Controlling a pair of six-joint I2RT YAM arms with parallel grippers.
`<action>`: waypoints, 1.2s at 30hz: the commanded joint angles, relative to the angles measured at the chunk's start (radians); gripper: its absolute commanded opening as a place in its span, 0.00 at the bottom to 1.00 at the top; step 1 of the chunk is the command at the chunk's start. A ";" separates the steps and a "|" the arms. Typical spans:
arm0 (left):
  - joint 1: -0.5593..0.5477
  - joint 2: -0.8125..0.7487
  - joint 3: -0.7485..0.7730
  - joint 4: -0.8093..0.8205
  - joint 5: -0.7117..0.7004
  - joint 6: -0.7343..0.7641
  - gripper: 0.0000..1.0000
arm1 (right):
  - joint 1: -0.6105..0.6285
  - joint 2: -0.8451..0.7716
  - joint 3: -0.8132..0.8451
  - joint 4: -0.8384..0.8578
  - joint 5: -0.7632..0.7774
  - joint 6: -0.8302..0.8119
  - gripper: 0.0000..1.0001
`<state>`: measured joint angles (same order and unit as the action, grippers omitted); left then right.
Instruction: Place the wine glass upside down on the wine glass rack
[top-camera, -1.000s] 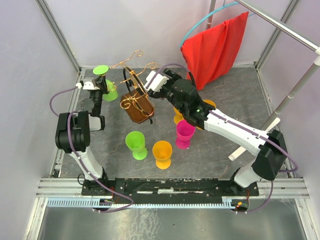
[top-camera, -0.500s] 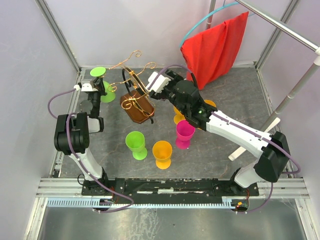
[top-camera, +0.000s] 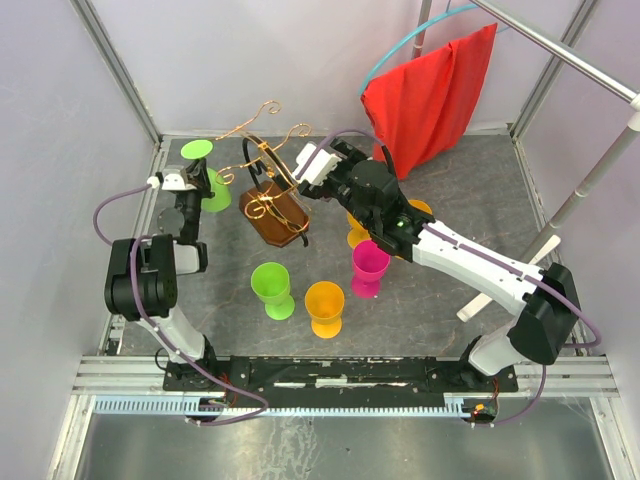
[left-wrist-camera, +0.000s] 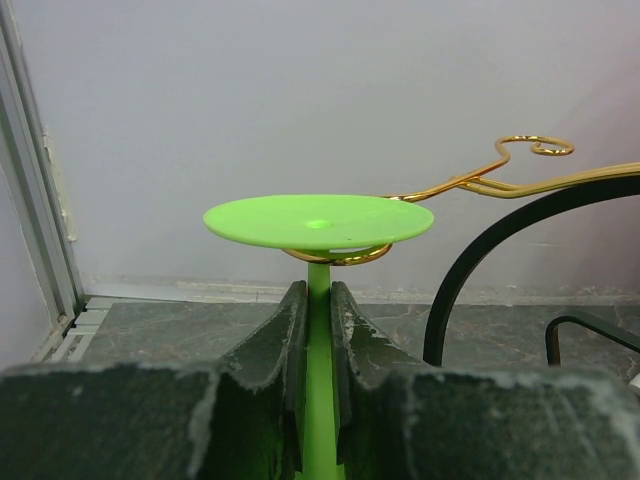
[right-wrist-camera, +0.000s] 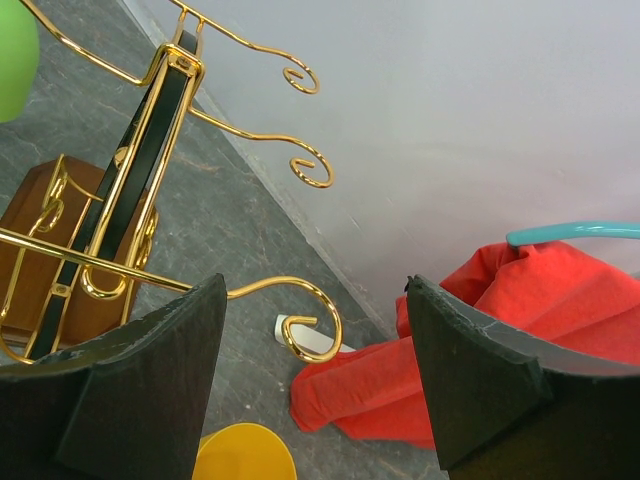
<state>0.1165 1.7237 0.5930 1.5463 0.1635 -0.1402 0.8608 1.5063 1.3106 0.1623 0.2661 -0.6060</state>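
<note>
I am viewing a grey table (top-camera: 470, 200) from above and behind, with both arms reaching toward the wine glass rack.

The left gripper (left-wrist-camera: 318, 300) is clamping the thin stem (left-wrist-camera: 318, 400) of a lime-green wine glass (top-camera: 216, 190), its two dark fingers (left-wrist-camera: 270, 340) pressed against the stem from either side. The glass is hanging upside down: its flat round foot (left-wrist-camera: 320, 220) is facing up above the fingers and its bowl is pointing down toward the table. It is sitting just left of the wine glass rack (top-camera: 275, 218), a dark brown wooden base with gold wire arms. From the left wrist camera, one gold curl (left-wrist-camera: 335, 257) is showing directly under the foot, right at the stem; I cannot tell whether the stem is sitting inside that curl or only beside it.

The right gripper (right-wrist-camera: 315, 300) is hovering at the right side of the rack with its fingers spread wide apart, closing on nothing. One scrolled gold arm (right-wrist-camera: 290, 295) is lying in the gap between them, touching neither finger.

Nearer the arm bases, a green cup (top-camera: 270, 288), an orange cup (top-camera: 324, 305) and a pink cup (top-camera: 369, 266) are standing upright. A yellow cup (top-camera: 356, 238) is partly hidden under the right arm. A red cloth (top-camera: 430, 95) is hanging at the far right.
</note>
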 joint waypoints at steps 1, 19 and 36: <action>0.007 -0.047 -0.010 0.184 0.023 0.041 0.03 | -0.004 -0.028 -0.006 0.045 -0.013 0.014 0.80; -0.021 0.016 0.052 0.184 0.097 -0.042 0.52 | -0.005 -0.049 -0.012 0.026 0.008 0.023 0.81; -0.019 -0.121 -0.147 0.184 0.013 -0.056 0.77 | -0.003 -0.068 0.154 -0.185 -0.072 0.168 0.86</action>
<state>0.0986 1.6699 0.4877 1.5463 0.2058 -0.1715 0.8608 1.4799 1.3552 0.0425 0.2348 -0.5140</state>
